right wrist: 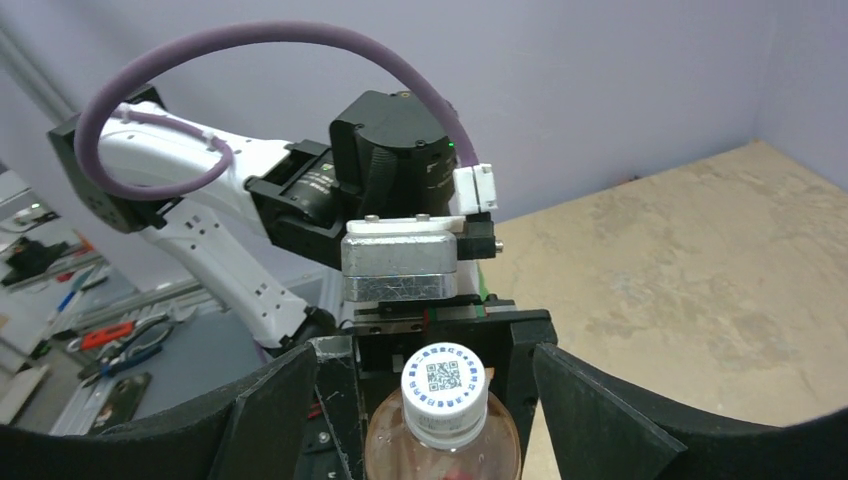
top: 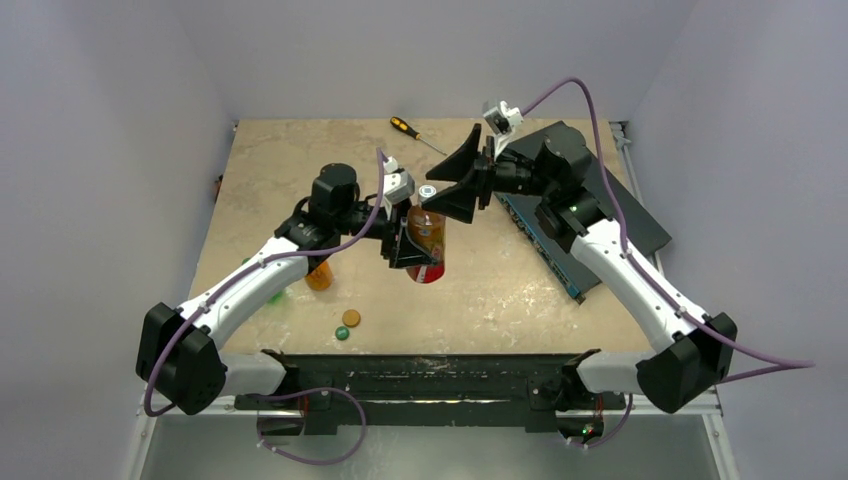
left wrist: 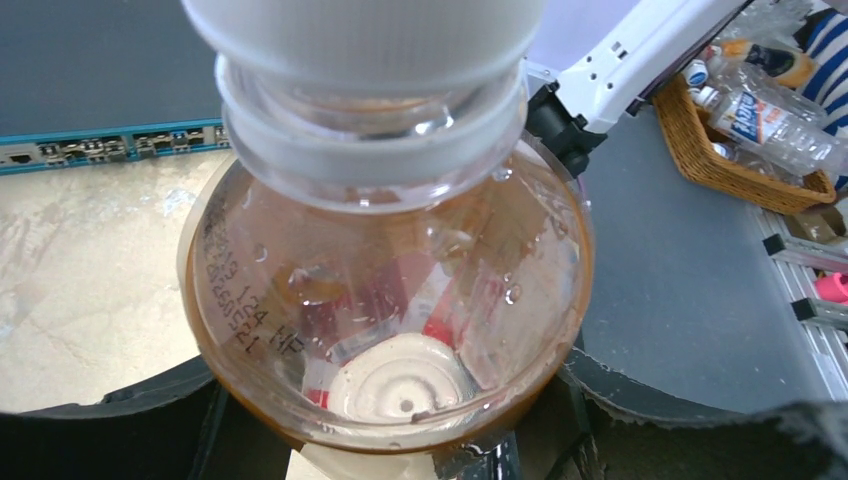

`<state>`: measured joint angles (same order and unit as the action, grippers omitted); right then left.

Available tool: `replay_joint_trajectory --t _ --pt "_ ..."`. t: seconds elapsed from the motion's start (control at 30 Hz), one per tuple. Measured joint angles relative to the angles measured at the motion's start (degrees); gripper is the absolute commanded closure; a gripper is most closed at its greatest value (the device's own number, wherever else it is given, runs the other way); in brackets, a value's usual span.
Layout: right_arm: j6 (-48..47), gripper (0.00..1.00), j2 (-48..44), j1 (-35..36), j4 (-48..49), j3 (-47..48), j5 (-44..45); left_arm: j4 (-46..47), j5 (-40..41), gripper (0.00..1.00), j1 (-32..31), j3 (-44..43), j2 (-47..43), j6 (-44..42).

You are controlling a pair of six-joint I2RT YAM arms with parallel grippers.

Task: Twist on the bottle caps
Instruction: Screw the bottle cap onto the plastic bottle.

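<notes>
- The clear bottle is clamped mid-table by the left gripper; a white cap sits on its neck.
- The right gripper is spread wide around the cap, not touching it.
- A screwdriver lies behind; an orange cap and a green cap lie nearer the arm bases.
- A QR code on the cap is shown only by the right wrist.

I have the capped bottle mid-desk, clamped between the left jaws, with its cap seated on the neck. The right jaws stand on either side of that cap, apart from it. To the left, under the left forearm, a second bottle stands on the desk. Nearer the bases lies a loose cap, with a second loose cap just beside it. The screwdriver lies at the back, and a flat box runs along the right edge. Something left of the second bottle is mostly hidden; it may be another bottle.
</notes>
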<state>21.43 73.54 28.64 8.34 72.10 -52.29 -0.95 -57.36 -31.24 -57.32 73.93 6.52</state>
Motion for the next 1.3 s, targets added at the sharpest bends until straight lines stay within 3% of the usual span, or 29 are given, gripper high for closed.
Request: replay_joint_trajectory --t 0.27,0.63,0.93,1.3 --pt "9.64 0.27 4.59 -0.20 14.56 -1.88 -11.04 1.44 -3.54 1.00 0.00 0.00 0.11 1.64" --pt "23.34 0.35 6.78 -0.24 33.86 -6.49 -14.27 3.54 -5.77 1.00 0.00 0.02 0.11 2.99" --pt "27.23 0.36 6.78 -0.48 39.34 -7.43 -12.50 3.89 -6.54 1.00 0.00 0.02 0.11 3.08" --pt "26.03 0.40 6.73 -0.48 37.46 -7.43 -10.05 4.24 -6.58 1.00 0.00 0.07 0.24 3.52"
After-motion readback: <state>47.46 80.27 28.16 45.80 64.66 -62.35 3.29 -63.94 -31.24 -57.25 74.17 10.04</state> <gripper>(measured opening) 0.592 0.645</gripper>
